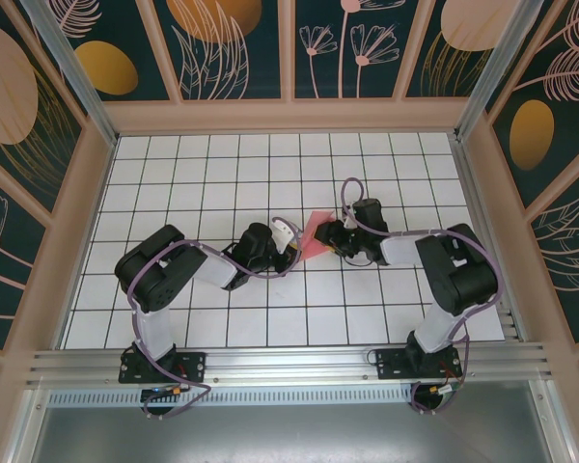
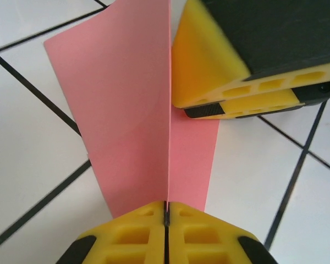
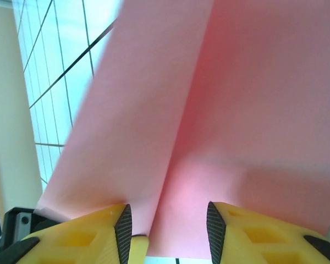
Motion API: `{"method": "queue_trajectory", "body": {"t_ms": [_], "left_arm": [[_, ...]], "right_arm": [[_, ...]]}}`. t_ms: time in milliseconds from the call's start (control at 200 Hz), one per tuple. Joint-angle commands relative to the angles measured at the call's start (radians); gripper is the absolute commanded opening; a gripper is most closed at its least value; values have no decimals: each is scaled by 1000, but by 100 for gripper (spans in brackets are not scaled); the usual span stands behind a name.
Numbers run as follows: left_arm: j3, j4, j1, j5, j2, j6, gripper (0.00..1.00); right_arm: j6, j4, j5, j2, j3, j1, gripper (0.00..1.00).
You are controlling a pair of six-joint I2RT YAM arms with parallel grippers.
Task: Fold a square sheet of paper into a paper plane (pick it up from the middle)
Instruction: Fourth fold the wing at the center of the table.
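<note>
Left gripper (image 2: pixel 166 217) is clamped on the pink sheet (image 2: pixel 126 110) at its crease. Right gripper (image 3: pixel 169 220) sits half-open, straddling the fold without pinching. The sheet is light, floppy and tears easily, so grip along the crease.

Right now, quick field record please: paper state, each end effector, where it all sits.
paper: pink sheet of paper, folded, its crease standing upright
left end effector: shut on the paper's crease
right end effector: open, the paper running between its fingers
location: around the middle of the white gridded table, between the two arms
task status: fold in progress, no finished plane yet
</note>
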Motion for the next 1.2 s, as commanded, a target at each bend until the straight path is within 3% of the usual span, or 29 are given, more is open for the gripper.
{"method": "queue_trajectory", "body": {"t_ms": [0,210,565,1196], "left_arm": [[16,-8,-4,52,-8,-120,6],[32,-31,-3,90,-11,-237,4],[74,-84,-4,134,11,-405,3],[97,-94,-3,162,55,-454,10]], "right_arm": [[-49,38,-19,-71,-34,-2,43],[-55,9,31,-108,-62,0,43],[-70,8,16,-33,-16,5,44],[-87,-81,67,33,26,8,45]]}}
